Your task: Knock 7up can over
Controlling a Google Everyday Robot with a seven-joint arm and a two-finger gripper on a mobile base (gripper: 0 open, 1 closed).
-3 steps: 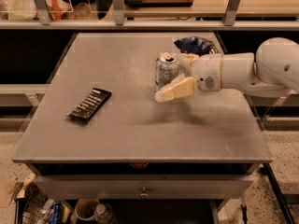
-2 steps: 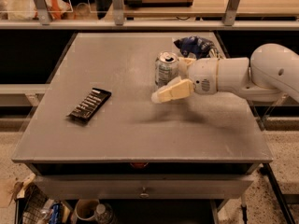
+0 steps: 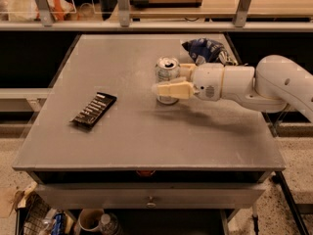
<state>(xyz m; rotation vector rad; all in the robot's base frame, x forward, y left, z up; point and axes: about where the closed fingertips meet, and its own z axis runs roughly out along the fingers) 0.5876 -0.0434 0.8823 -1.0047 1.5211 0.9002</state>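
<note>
The 7up can [image 3: 167, 72] stands upright on the grey table [image 3: 132, 126], right of centre, its silver pull-tab top showing. My gripper [image 3: 161, 89] reaches in from the right on a white arm [image 3: 254, 84]. Its cream fingers [image 3: 171, 89] lie across the front of the can's lower half and hide part of it. The fingertips point left, level with the can's left side.
A dark blue chip bag [image 3: 205, 50] lies behind the arm at the back right. A flat black bar with white marks [image 3: 94, 109] lies on the left of the table. A shelf rail runs behind the table; a drawer front sits below its front edge.
My gripper has moved slightly left, and the can has shifted left and towards the front with it. The can still stands upright.
</note>
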